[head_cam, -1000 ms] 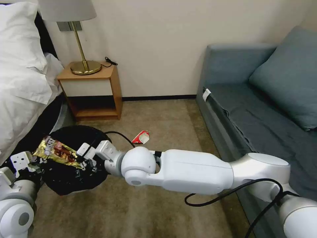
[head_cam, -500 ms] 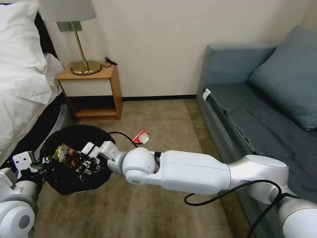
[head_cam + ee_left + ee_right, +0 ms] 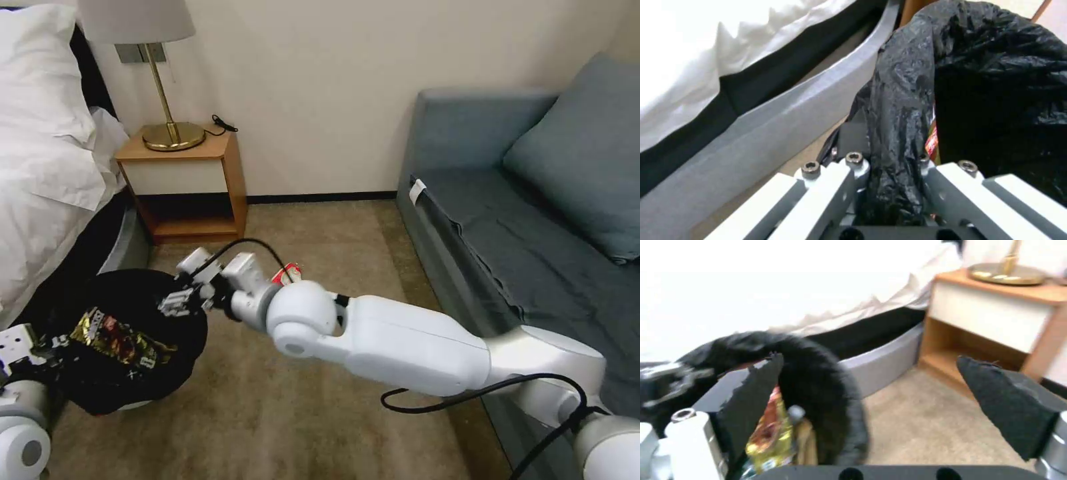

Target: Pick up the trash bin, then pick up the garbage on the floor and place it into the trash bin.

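The trash bin [image 3: 137, 281], lined with a black bag, hangs low at the left, and my left gripper [image 3: 48, 347] is shut on its near rim. In the left wrist view the fingers [image 3: 849, 173] clamp the crumpled black liner [image 3: 902, 110]. The gold-brown snack wrapper [image 3: 120, 340] lies inside the bin; its edge [image 3: 769, 436] also appears in the right wrist view. My right gripper [image 3: 179, 301] hovers open and empty over the bin's far right rim, its pads [image 3: 760, 390] spread wide. A red-and-white packet [image 3: 288, 273] lies on the carpet just behind the right wrist.
A bed [image 3: 47, 173] with white linen borders the left. A wooden nightstand [image 3: 193, 180] with a brass lamp [image 3: 170, 133] stands against the far wall. A blue-grey sofa [image 3: 533, 227] fills the right. Open carpet [image 3: 333, 233] lies between them.
The right gripper let go of the snack wrapper, which dropped into the bin, then lifted up and back toward the far rim. The bin and left gripper shifted slightly down and left.
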